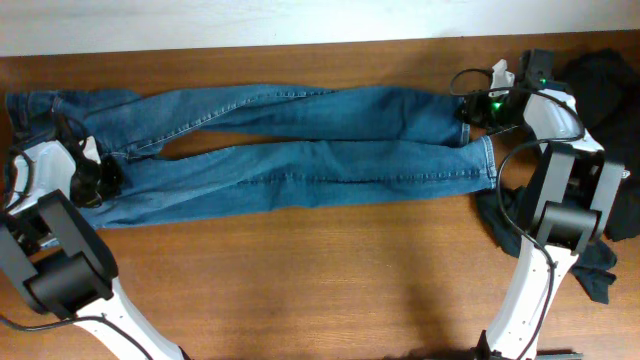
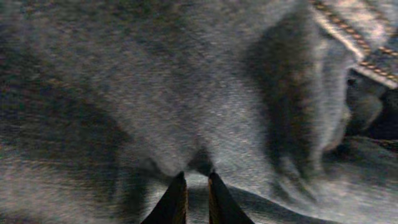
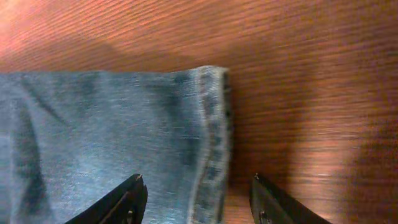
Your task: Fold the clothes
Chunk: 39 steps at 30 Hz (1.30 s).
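The clothes (image 1: 300,150), a pair of blue jeans, lie flat across the wooden table with the waist at the left and both leg hems at the right. My left gripper (image 1: 100,178) sits at the waist end. In the left wrist view its fingers stand almost together (image 2: 194,174), pinching a raised fold of denim (image 2: 155,81). My right gripper (image 1: 470,108) hovers at the end of the upper leg. Seen from the right wrist, it is open (image 3: 197,178), straddling the stitched hem (image 3: 214,124) with one finger over the denim and the other over bare wood.
A heap of dark garments (image 1: 605,75) lies at the table's right end, with more dark cloth (image 1: 600,265) trailing toward the front right. The table (image 1: 350,280) shows bare wood in front of the jeans. A pale wall runs along the back edge.
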### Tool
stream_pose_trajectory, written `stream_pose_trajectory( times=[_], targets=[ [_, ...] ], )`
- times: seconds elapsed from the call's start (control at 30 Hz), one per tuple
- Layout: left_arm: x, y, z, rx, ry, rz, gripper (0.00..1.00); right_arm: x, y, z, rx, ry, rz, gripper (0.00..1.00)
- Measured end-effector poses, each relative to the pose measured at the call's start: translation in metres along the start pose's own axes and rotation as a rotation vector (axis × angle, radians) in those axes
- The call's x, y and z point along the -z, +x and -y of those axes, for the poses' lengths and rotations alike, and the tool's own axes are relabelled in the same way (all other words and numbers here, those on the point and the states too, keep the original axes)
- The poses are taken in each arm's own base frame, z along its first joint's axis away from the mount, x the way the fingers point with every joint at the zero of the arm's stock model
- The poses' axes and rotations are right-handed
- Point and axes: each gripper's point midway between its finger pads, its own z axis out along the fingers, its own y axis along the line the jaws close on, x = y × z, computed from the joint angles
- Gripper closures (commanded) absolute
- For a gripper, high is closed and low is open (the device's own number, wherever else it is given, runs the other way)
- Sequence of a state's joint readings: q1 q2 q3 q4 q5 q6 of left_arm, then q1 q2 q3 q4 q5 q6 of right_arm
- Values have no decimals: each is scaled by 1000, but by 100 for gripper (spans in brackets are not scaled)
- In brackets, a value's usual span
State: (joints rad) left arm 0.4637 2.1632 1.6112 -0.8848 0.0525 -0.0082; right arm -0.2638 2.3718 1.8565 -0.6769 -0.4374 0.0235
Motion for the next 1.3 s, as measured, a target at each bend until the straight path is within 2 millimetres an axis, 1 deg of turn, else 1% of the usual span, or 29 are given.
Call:
stream_pose_trajectory(
  times=[0.03,0.07,0.13,0.27,0.33,0.37,0.43,0.47,0.5,0.6,0.63,0.7,0.77,0.83,0.9,1.0,1.03,1.07,1.1,1.13,1.17,1.23,1.3],
  targets=[
    [0,0,2,-3,0,1,87,-1,0,-2,4,-9,0,59],
    [0,0,3,-8,1,1,87,-2,1,-4,12,-17,-3,77],
    [0,0,7,-15,2,2,87,-6,2,-9,18,-29,-7,96],
    [-1,0,11,-25,4,1,87,-5,-3,-11,44,-26,4,96],
    [-1,0,11,-25,4,1,87,1,-9,-13,74,-23,12,96],
    [-1,0,11,-25,5,1,87,9,-20,-17,114,-23,31,96],
    [-1,0,12,-25,6,1,87,36,-55,-34,244,-27,110,96],
    [-1,0,12,-25,6,2,87,54,-78,-51,349,-40,176,96],
    [-1,0,12,-25,6,2,87,66,-91,-63,407,-49,220,96],
    [-1,0,12,-25,6,1,87,95,-120,-98,590,-66,330,96],
    [-1,0,12,-25,6,0,87,109,-133,-113,679,-65,388,96],
    [-1,1,12,-25,6,-3,87,123,-142,-133,784,-61,444,96],
    [-1,2,12,-25,6,-7,87,129,-144,-142,855,-55,465,96],
    [-1,2,12,-25,6,-7,87,130,-144,-141,892,-36,465,96],
    [-1,2,12,-25,6,-7,87,129,-145,-134,902,4,455,96],
    [-1,2,12,-25,6,-7,87,129,-151,-117,900,113,439,96],
    [-1,2,12,-25,6,-7,87,130,-155,-108,891,172,437,93],
    [-1,2,12,-25,6,-7,87,133,-160,-100,878,219,443,85],
    [-1,2,12,-25,6,-7,87,134,-162,-97,870,235,447,85],
    [-1,2,12,-25,6,-7,87,138,-166,-87,836,277,450,84],
    [-1,2,12,-25,6,-7,87,141,-167,-78,798,299,450,76],
    [-1,2,12,-25,6,-7,87,144,-168,-70,760,307,452,68],
    [-1,2,12,-25,6,-7,81,146,-169,-65,689,294,462,64]
  ],
)
